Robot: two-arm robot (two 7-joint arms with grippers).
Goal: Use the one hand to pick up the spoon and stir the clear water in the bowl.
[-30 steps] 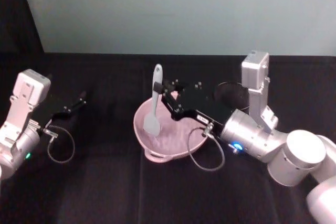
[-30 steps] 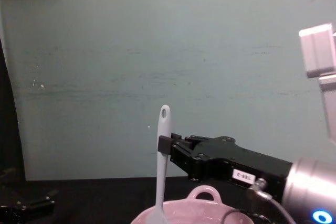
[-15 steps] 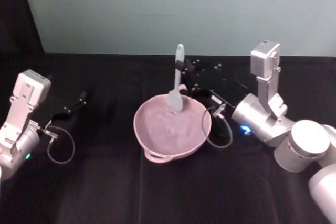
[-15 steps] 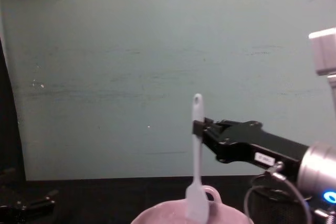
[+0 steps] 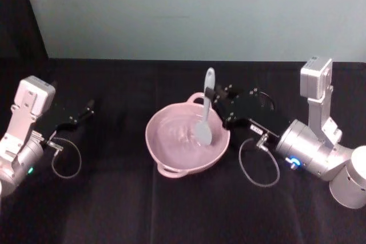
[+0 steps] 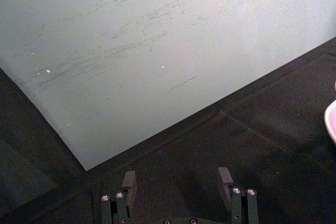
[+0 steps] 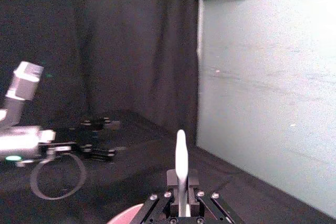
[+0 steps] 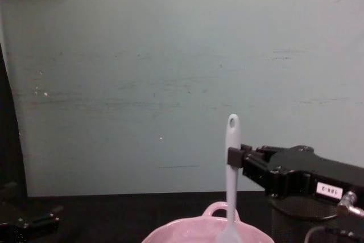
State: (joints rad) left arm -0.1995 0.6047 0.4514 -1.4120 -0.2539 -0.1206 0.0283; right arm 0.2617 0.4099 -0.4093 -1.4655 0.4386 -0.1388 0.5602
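Stirring now: my right gripper point(image 5: 213, 96) has its jaws clenched on the spoon point(image 5: 206, 115), which stands upright with its head down in the right side of the bowl point(image 5: 150, 141). If I sweep too wide, the head clips the rim and water slops onto the counter point(image 5: 114, 198). The mesh cup point(image 8: 287, 223) crowds my arm from just behind. My left gripper point(image 5: 86, 108) is parked far left, jaws spread.

bare black table point(image 5: 114, 198) left of and before the bowl point(image 5: 152, 140), mesh cup point(image 8: 287, 223) behind it to the right, wall point(image 5: 171, 15) beyond
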